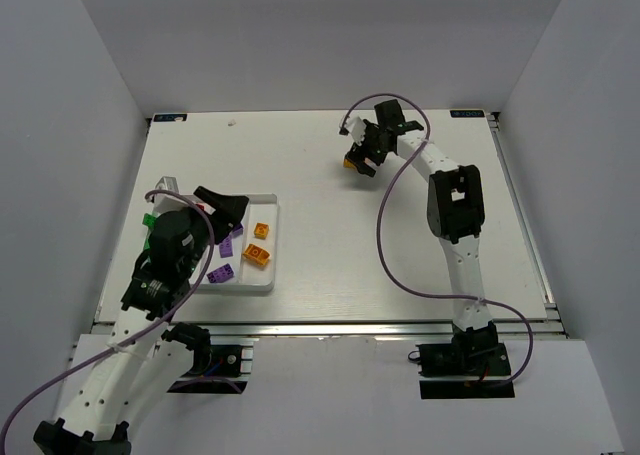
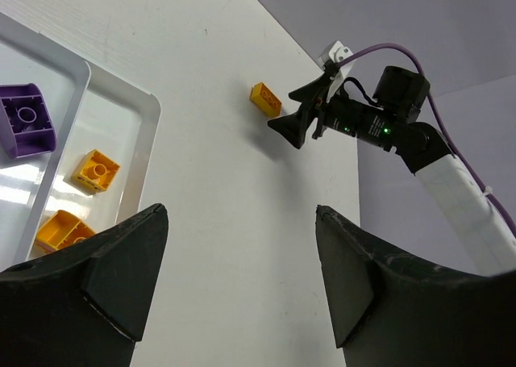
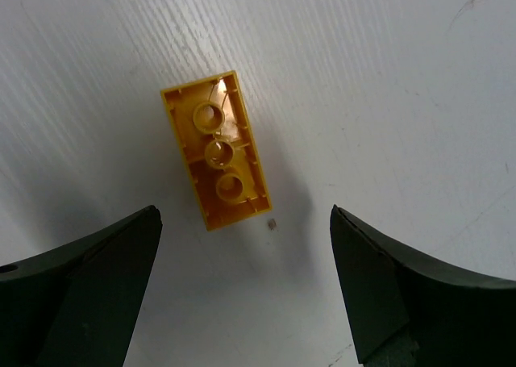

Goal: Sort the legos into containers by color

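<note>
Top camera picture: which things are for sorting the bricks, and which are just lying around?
For the job: yellow brick, orange bricks, purple bricks, green brick, white tray.
Just there: purple cable, black tags at the far table corners.

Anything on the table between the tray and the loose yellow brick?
No. The left wrist view shows bare table from the tray to the yellow brick; the top view agrees.

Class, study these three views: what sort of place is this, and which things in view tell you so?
Probably a robot lab test cell: a white table boxed in by plain panels, a left arm and right arm bolted at its near edge, and a tray of legos.
</note>
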You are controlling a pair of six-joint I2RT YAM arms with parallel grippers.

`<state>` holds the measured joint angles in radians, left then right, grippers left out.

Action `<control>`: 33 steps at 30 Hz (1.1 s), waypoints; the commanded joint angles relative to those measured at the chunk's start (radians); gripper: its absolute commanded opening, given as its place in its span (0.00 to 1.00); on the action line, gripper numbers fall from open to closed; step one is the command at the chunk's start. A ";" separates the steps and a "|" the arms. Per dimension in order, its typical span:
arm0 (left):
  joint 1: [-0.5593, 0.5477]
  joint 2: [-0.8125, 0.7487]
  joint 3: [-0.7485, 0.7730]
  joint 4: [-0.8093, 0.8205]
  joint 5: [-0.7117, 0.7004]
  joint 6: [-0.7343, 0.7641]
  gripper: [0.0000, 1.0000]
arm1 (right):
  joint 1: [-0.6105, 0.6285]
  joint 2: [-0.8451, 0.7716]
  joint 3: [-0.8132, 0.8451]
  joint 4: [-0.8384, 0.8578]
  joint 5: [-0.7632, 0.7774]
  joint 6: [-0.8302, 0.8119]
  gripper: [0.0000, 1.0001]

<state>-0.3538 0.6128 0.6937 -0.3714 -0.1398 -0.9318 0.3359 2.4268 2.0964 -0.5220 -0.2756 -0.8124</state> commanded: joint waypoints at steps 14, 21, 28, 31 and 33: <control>-0.004 0.053 0.020 0.031 0.026 0.008 0.83 | -0.021 0.092 0.103 -0.052 -0.204 -0.082 0.76; -0.004 0.061 0.023 0.035 0.028 0.011 0.83 | -0.026 0.040 0.067 -0.107 -0.310 -0.085 0.29; -0.004 0.048 0.030 0.016 0.019 0.042 0.83 | 0.040 -0.245 -0.263 -0.004 -0.523 -0.079 0.00; -0.004 0.038 0.040 0.005 0.008 0.054 0.83 | 0.130 -0.340 -0.337 -0.001 -0.596 -0.021 0.00; -0.004 0.030 0.043 -0.003 -0.001 0.056 0.83 | 0.214 -0.388 -0.401 0.019 -0.626 0.060 0.00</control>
<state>-0.3538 0.6636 0.6971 -0.3614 -0.1238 -0.8986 0.4271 2.1479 1.7428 -0.5468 -0.7658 -0.8421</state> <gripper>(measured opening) 0.831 0.419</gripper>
